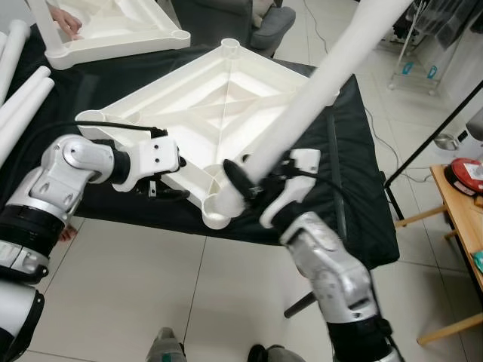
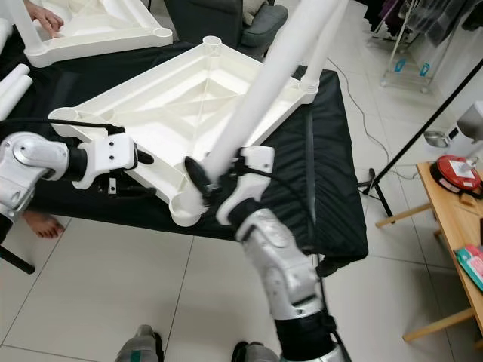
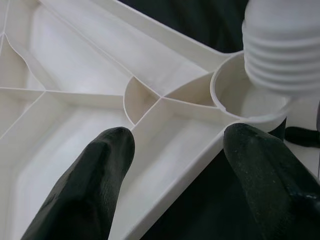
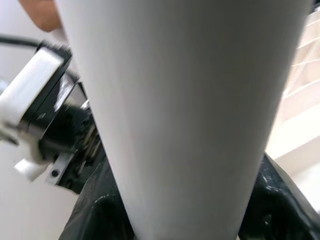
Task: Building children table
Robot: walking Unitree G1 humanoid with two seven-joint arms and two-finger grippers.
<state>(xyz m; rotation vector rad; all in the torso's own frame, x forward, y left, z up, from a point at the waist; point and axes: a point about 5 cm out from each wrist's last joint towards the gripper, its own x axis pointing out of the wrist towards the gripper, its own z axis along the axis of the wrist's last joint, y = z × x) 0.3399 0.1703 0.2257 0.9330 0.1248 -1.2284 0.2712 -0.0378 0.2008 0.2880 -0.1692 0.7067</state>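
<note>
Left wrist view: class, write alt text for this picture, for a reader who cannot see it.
A white threaded table leg is held just above the round corner socket of an upturned white tabletop. The left gripper straddles the tabletop's edge, its black fingers spread apart.

The white plastic tabletop (image 1: 204, 113) lies upside down on a black cloth, its ribbed underside facing up, ribs running from the centre toward the corners. Each corner has a round socket (image 3: 240, 97). It sits turned diamond-wise, one corner jutting over the cloth's near edge. A long white leg (image 1: 317, 98) stands tilted over that near corner, its ribbed threaded end (image 3: 282, 50) just above the socket's rim, not yet seated. More white legs (image 1: 19, 90) lie loose on the cloth to the left. A second upturned tabletop (image 1: 113, 30) rests farther back.
</note>
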